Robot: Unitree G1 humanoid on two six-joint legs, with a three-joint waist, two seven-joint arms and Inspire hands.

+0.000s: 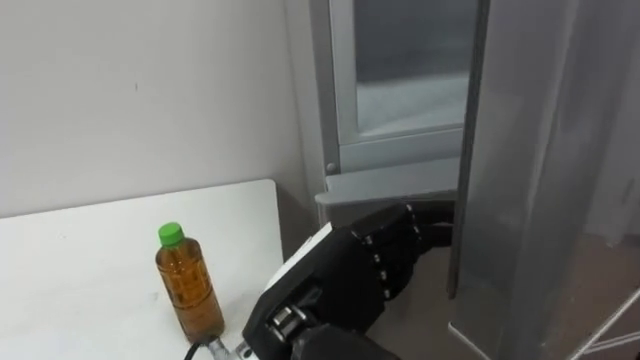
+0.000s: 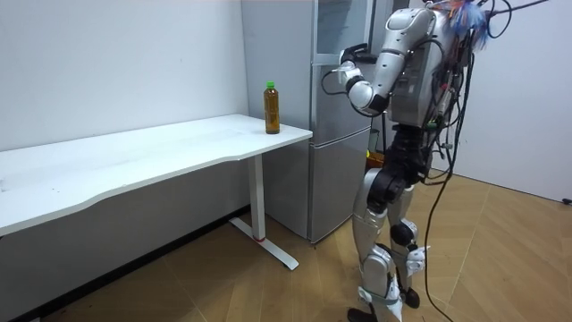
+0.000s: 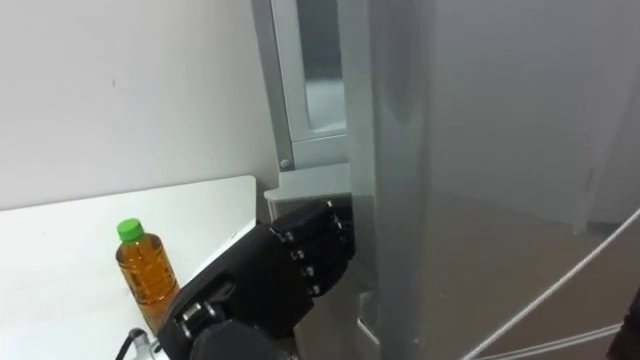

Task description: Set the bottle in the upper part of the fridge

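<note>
Amber bottle (image 1: 188, 283) on table (image 1: 80, 260); left hand (image 1: 355, 268) at fridge door (image 1: 520, 170).

White table (image 2: 134, 159) against a pale wall (image 2: 107, 63), wooden parquet floor (image 2: 518, 259)

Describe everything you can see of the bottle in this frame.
The bottle is clear plastic with a bright green screw cap, filled nearly to the neck with amber-brown liquid. It stands upright and capped on the white table, close to the table's end nearest the fridge. Only the table touches it; the left hand is at the fridge door, apart from it.
</note>
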